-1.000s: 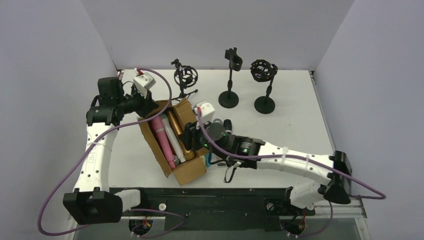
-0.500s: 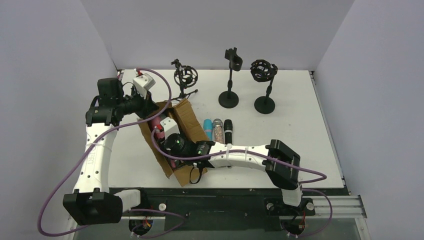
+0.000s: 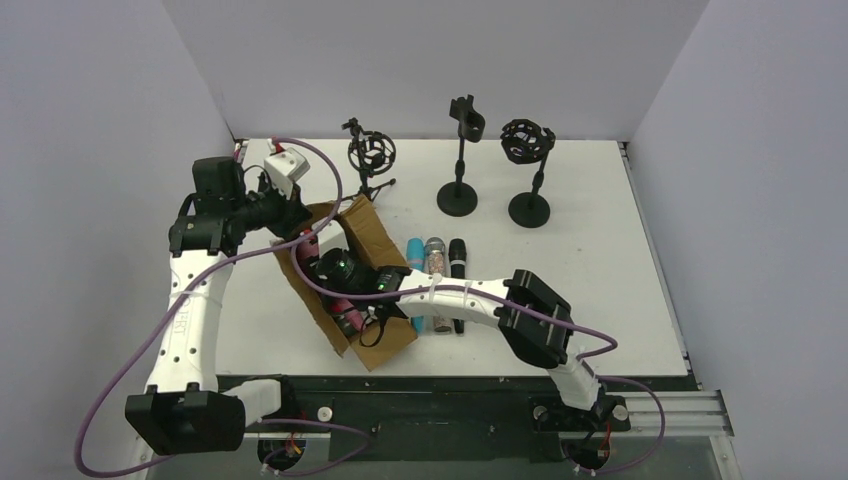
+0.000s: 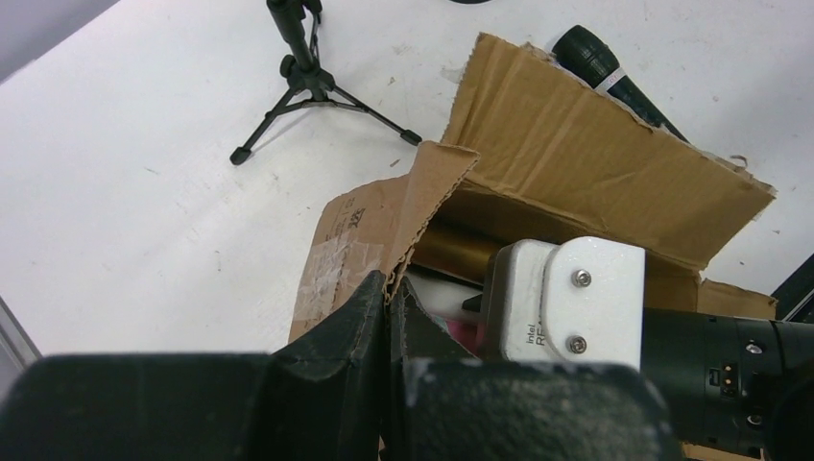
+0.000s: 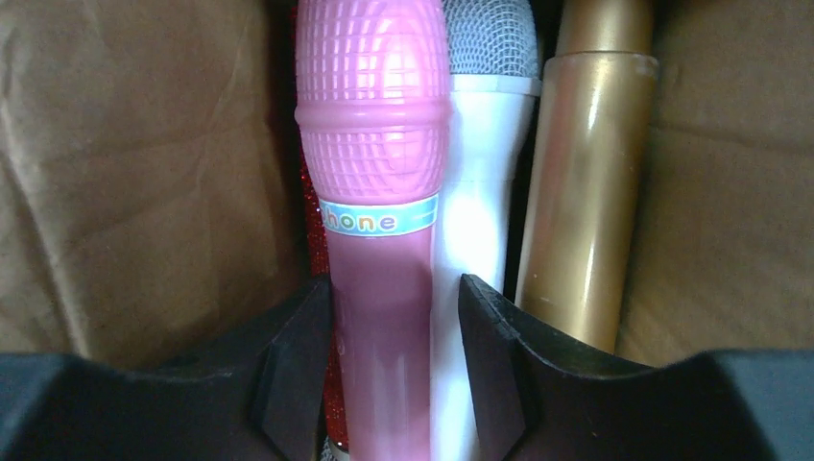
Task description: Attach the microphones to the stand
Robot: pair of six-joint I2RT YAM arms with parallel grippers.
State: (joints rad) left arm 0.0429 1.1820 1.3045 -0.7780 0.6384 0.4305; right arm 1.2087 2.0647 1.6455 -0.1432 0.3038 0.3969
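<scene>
An open cardboard box (image 3: 388, 340) holds a pink microphone (image 5: 374, 192), a white one (image 5: 480, 192), a golden-brown one (image 5: 581, 192) and a sliver of a red glittery one (image 5: 312, 240). My right gripper (image 5: 395, 317) reaches down into the box (image 3: 325, 265). It is open, its jaws either side of the pink handle, the right finger (image 5: 499, 365) over the white microphone. My left gripper (image 4: 389, 288) is shut on the box's flap edge (image 3: 297, 218). Teal (image 3: 415, 252), glittery (image 3: 435, 254) and black (image 3: 457, 258) microphones lie on the table to the right of the box.
Three black stands are at the back: a tripod with a ring mount (image 3: 372, 155), a clip stand on a round base (image 3: 460, 195) and a basket-mount stand (image 3: 528, 205). The tripod's legs (image 4: 307, 82) show beyond the box in the left wrist view.
My right arm swung left from beside the box and down into it, over the pink microphone, uncovering the three microphones on the table. The left gripper still holds the flap.
</scene>
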